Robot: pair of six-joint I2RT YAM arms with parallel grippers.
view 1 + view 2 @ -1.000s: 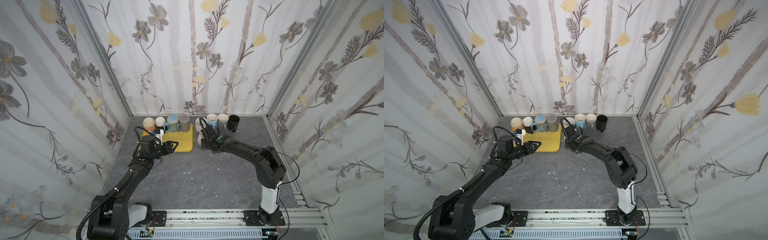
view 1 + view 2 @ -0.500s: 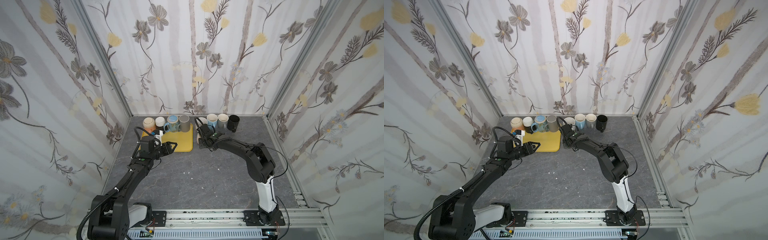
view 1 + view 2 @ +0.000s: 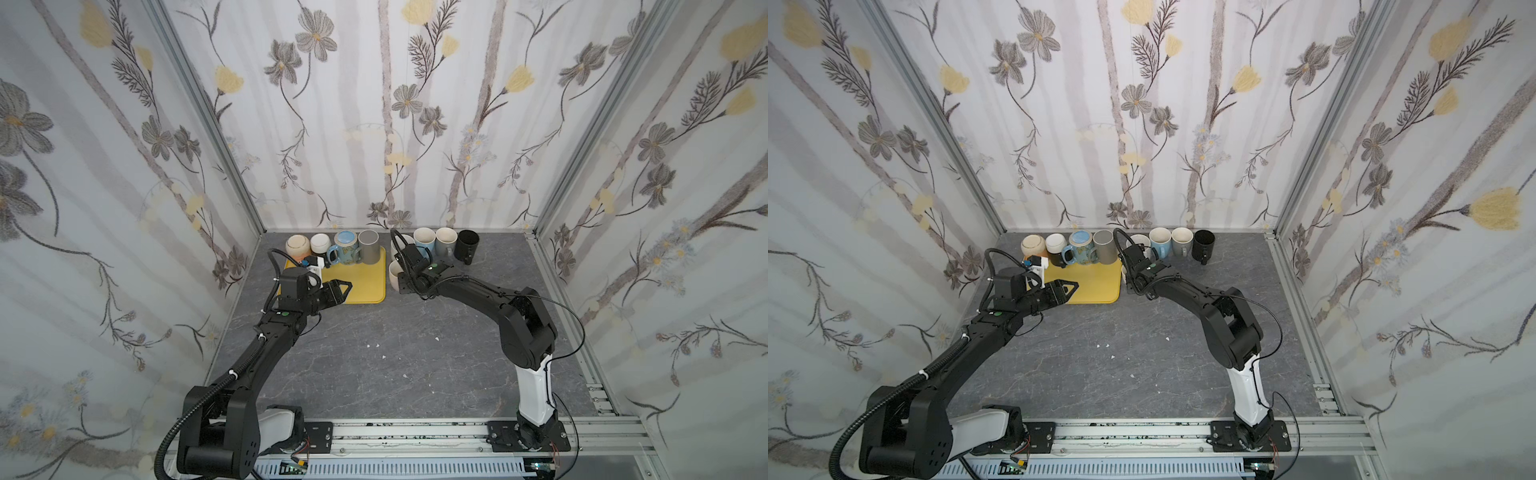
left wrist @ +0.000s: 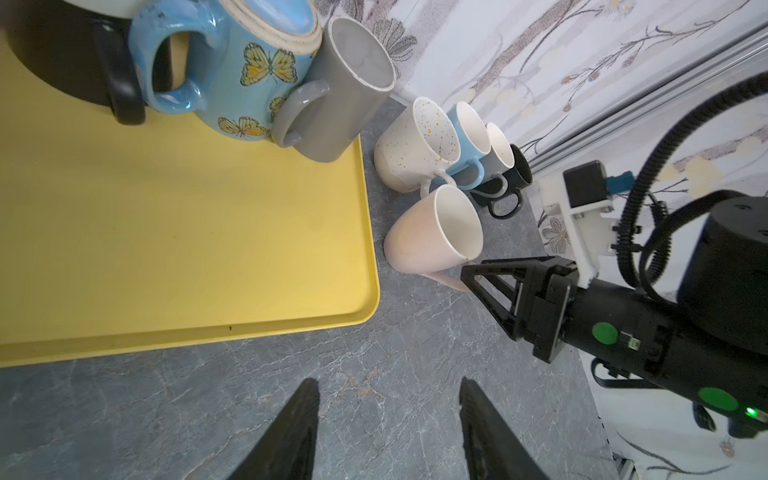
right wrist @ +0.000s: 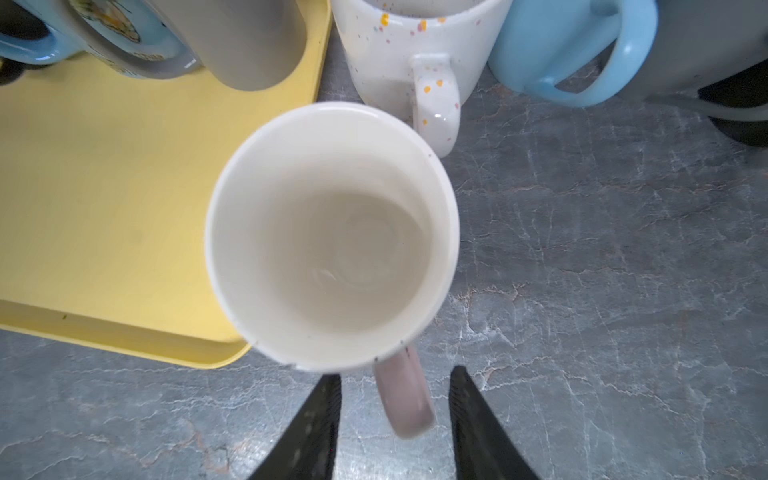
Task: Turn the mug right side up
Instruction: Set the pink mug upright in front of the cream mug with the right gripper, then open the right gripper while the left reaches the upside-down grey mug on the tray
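Right pincer [image 5: 395, 419] is seen with its jaws apart, one on each side of the pink handle [image 5: 405, 395] of the pink mug [image 5: 332, 237], with a gap to the handle on both sides, so nothing is clamped. That mug is set upright on the grey tabletop [image 5: 602, 270], mouth up and empty, just beside the corner of the yellow tray [image 5: 104, 187] and in front of the speckled mug [image 5: 415, 54]. Left pincer [image 4: 388, 419] is held apart as well, empty, above bare tabletop near the tray's edge. Upturned mugs, among them a butterfly mug [image 4: 249, 70], are stood on the tray.
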